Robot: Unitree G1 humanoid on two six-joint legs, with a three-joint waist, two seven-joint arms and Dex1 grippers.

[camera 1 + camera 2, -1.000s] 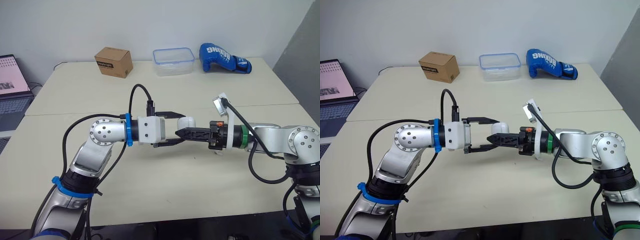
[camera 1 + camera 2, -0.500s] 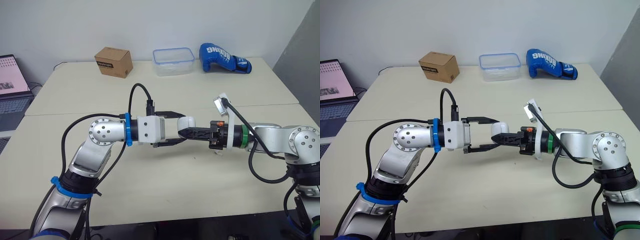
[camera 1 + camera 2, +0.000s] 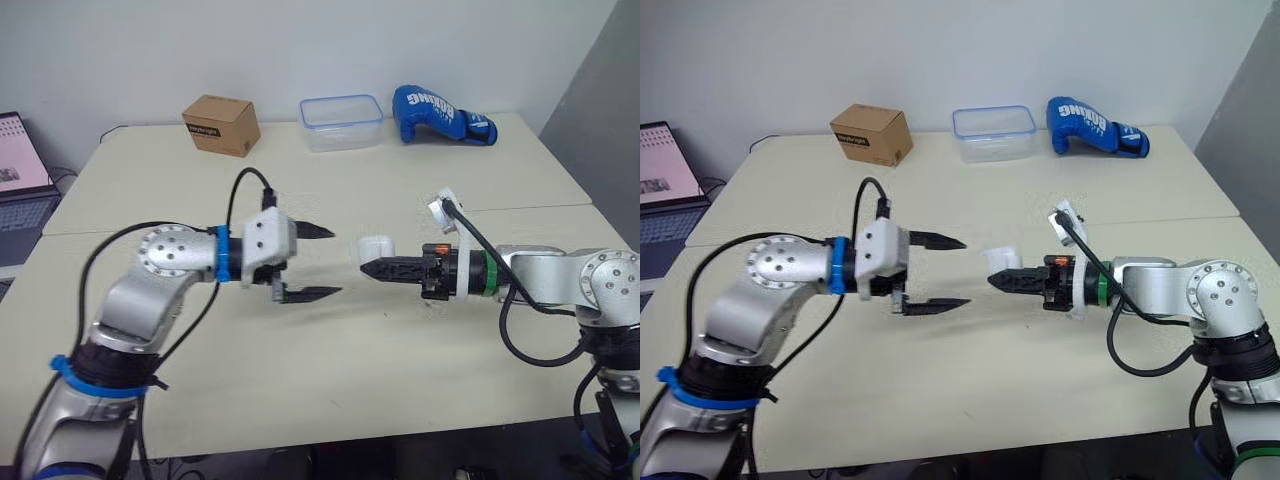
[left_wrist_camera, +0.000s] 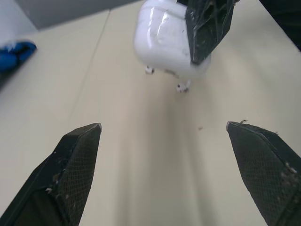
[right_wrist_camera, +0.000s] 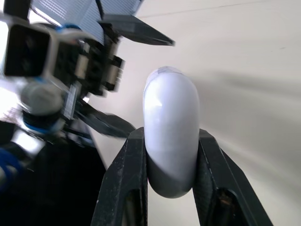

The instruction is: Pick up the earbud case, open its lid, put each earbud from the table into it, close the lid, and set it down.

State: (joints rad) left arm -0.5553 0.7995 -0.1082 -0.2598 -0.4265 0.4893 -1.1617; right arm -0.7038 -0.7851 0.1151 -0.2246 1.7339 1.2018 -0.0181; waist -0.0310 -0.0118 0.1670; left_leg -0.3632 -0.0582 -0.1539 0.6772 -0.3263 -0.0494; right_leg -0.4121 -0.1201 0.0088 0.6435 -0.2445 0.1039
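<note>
right gripper (image 5: 171,141): i'm clamping the earbud case (image 3: 376,246) between both fingers, low on its body, and holding it up off the table (image 3: 330,370).
left gripper (image 3: 334,261): i'm keeping it spread wide and gripping nothing. it's hanging to my left of the case with a clear gap between them, tips pointing at the case.
lid: it's looking closed from the right wrist view, with no gap showing. i'm judging it as not yet opened.
earbuds: i'm seeing two small white bits on the table below the case, one (image 4: 149,70) just beside the other (image 4: 182,87). i'm taking them for the buds, and both are lying outside the case.
done: i'm counting the pickup only.
left to do: opening the lid, loading each bud, closing the lid, setting the case down.
progress: i'm calling it early, roughly first step of five.
next, my guess: i'm expecting the left fingers to come in on the top of the case to flip the lid while the right does the holding.
risk: i'm gripping a smooth, rounded shell, so prying the lid could be twisting it in the pads.
clutter: the box (image 3: 221,125), tub (image 3: 341,122) and glove (image 3: 442,114) are sitting well beyond the case, not interfering.
</note>
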